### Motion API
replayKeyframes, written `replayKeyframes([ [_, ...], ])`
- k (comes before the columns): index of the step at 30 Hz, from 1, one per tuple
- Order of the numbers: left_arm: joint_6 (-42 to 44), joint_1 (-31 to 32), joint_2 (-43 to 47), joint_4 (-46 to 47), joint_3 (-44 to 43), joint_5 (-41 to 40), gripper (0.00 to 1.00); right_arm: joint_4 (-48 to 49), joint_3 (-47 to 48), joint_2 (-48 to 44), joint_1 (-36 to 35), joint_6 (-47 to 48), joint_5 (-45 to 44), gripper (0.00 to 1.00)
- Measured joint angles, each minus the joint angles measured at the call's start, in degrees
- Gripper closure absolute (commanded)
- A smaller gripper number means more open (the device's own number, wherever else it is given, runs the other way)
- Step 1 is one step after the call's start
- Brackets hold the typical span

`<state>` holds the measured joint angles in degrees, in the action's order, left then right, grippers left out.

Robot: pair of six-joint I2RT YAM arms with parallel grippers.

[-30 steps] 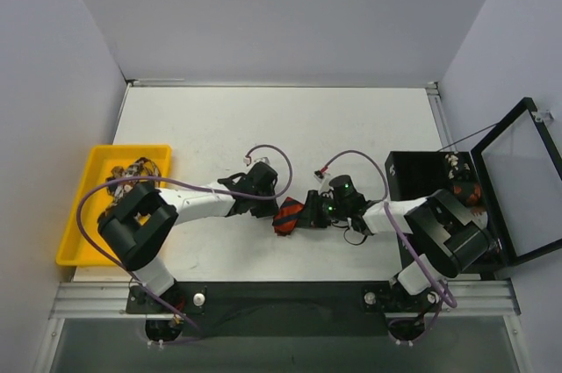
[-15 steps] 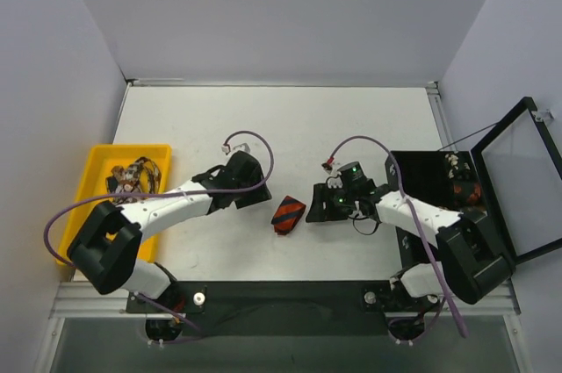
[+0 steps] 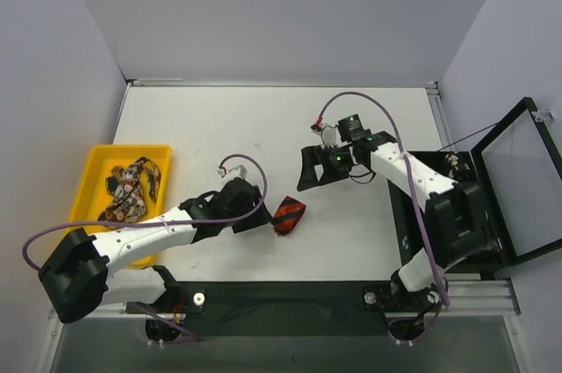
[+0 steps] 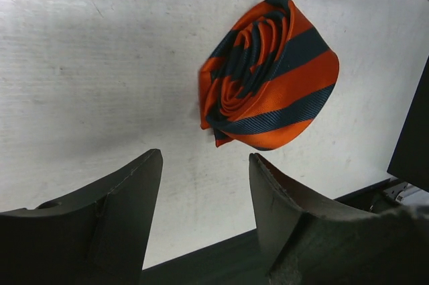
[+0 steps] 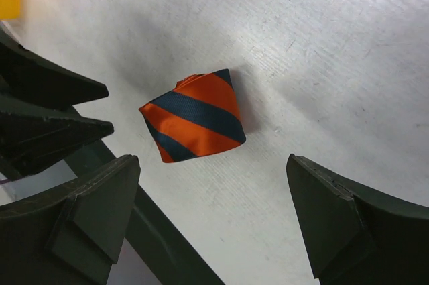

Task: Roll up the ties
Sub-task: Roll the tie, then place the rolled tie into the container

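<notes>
A red-orange and dark-striped tie [image 3: 288, 213] lies rolled into a tight bundle on the white table, held by nothing. In the left wrist view the roll [image 4: 268, 77] shows its spiral end, a short way beyond my left gripper [image 4: 204, 156], which is open and empty. The left gripper [image 3: 262, 217] sits just left of the roll in the top view. My right gripper [image 3: 305, 171] hangs wide open above and to the roll's upper right. Its wrist view shows the roll [image 5: 194, 124] ahead of the empty right gripper [image 5: 211, 161]. More patterned ties [image 3: 132, 187] lie loose in a yellow tray.
The yellow tray [image 3: 83, 215] stands at the table's left edge. A black box [image 3: 413, 171] with its lid [image 3: 522, 182] swung open stands at the right, with small rolled items [image 3: 468, 190] inside. Purple cables loop over both arms.
Both grippers have opened and let go of the rolled tie. The left one has backed off to the lower left, while the right one has pulled up and away toward the back.
</notes>
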<state>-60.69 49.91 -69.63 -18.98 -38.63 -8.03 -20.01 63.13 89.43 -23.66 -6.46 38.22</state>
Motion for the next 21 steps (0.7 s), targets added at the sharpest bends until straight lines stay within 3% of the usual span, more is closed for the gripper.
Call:
replayKeyframes([
  [8,-3.0,2.7,-4.4,5.7,0.8,0.0,0.42,-3.5,4.7,12.9,0.0,3.5,6.6,0.06],
  [21,-5.8,3.8,-11.4,11.2,0.9,0.0,0.56,-4.0,8.1,20.1,-1.6,6.2,12.0,0.08],
])
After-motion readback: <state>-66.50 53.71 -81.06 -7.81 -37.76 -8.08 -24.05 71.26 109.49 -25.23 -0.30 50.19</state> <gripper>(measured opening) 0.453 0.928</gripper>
